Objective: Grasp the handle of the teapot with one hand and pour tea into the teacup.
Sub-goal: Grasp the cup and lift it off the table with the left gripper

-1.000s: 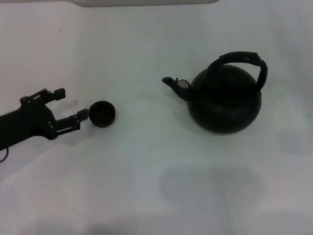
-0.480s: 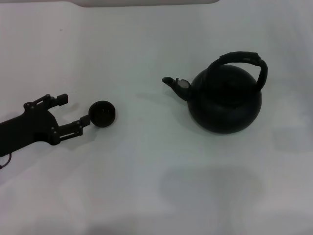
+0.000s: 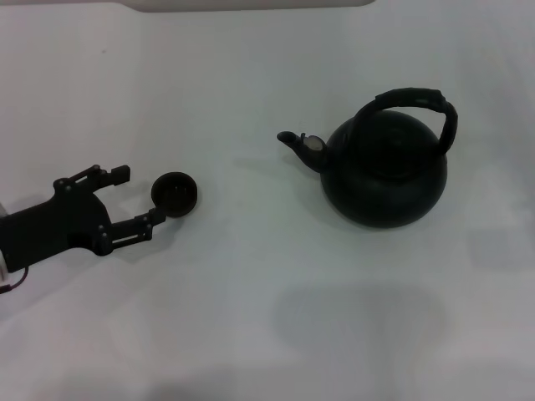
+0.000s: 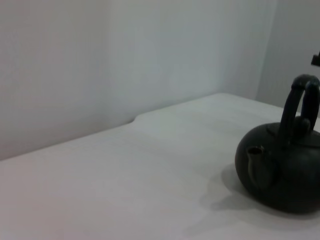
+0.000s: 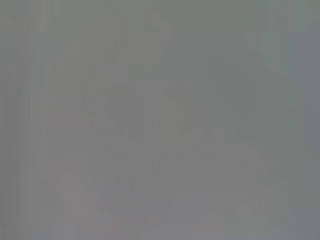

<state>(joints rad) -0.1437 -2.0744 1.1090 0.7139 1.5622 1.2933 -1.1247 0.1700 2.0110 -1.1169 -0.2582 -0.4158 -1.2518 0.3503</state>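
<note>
Left end effector (image 3: 142,198), fingers apart, has shifted slightly beside the tiny round black handleless teacup (image 3: 175,194), which has stayed put. Large round matte black teapot (image 3: 384,167) sits unmoved, well apart; its arched ribbed handle (image 3: 418,104) ungrasped. Pouring not begun.

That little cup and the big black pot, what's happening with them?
The left tool, open, sits at the teacup on the white table, one finger touching or almost touching its rim. The teapot stands upright on the robot's right, spout toward the cup, its handle untouched. Nothing is being poured. The right arm is out of sight.
</note>
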